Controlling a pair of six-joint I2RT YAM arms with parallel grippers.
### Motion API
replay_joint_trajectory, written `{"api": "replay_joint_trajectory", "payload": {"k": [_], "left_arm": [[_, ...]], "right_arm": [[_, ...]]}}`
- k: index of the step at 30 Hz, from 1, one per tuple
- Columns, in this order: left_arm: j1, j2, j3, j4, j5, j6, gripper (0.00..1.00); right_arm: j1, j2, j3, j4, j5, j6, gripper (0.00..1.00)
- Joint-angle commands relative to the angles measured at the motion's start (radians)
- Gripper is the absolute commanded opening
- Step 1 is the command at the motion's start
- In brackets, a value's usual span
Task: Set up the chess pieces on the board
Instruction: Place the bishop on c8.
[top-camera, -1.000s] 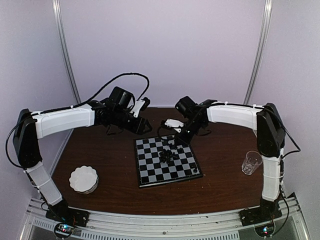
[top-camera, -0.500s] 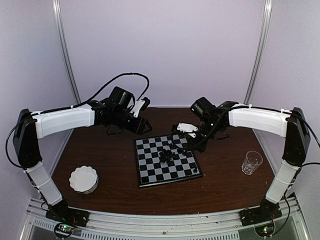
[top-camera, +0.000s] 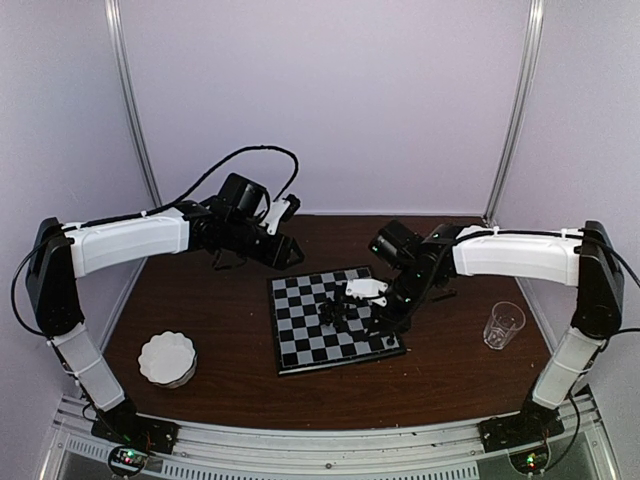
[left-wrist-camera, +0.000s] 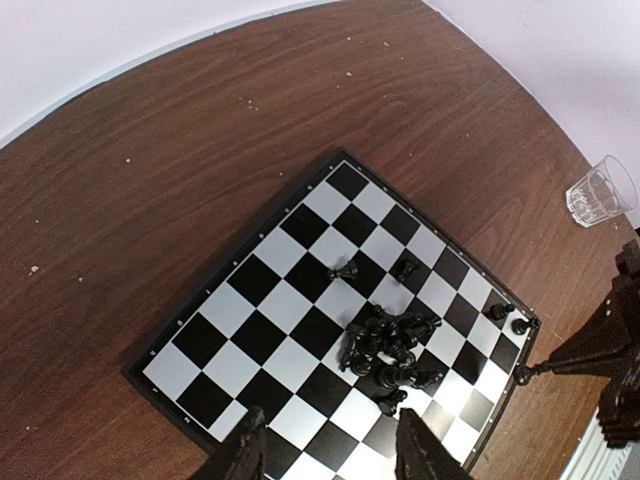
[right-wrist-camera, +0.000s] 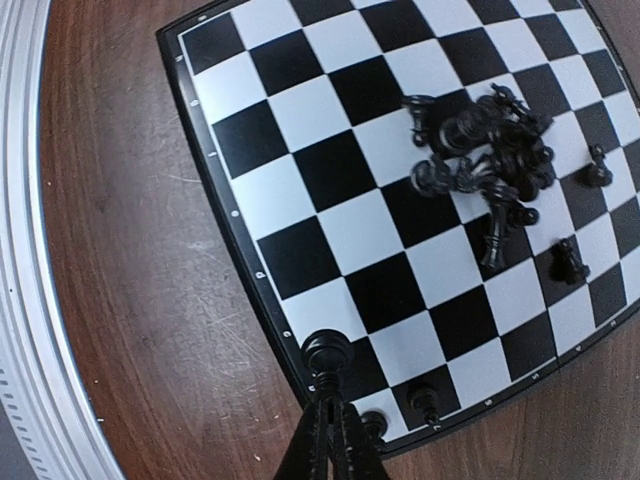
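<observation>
Right wrist view: one black piece (right-wrist-camera: 328, 352) sits pinched between the closed fingers of the right gripper (right-wrist-camera: 326, 400) at a corner of the chessboard (right-wrist-camera: 300, 165), just beside two edge-row pieces (right-wrist-camera: 425, 400). Touchdown cannot be told. The other chess pieces lie mostly in a tangled heap (right-wrist-camera: 490, 165) mid-board.

Judgement: lower straight, centre on the square, release once the base sits flat, and lift clear vertically to spare the neighbours.

Left wrist view adds the left gripper (left-wrist-camera: 330, 445), jaws apart and empty over the opposite edge, and a drinking glass (left-wrist-camera: 600, 190) off-board.
</observation>
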Motion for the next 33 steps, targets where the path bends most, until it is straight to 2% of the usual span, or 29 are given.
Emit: {"api": "replay_joint_trajectory", "payload": {"k": [1,19,33], "left_arm": [[0.005,-0.028,0.009,0.027,-0.004,0.013,0.45],[0.005,-0.033,0.009,0.026,0.004,0.015,0.45],[0.005,-0.034,0.009,0.026,0.006,0.015,0.45]], "right_arm": [[0.049,0.036,0.012,0.008,0.037,-0.026,0.03],[0.077,0.130,0.069,-0.003,0.118,-0.011,0.04],[0.080,0.129,0.071,-0.015,0.120,-0.011,0.12]]}}
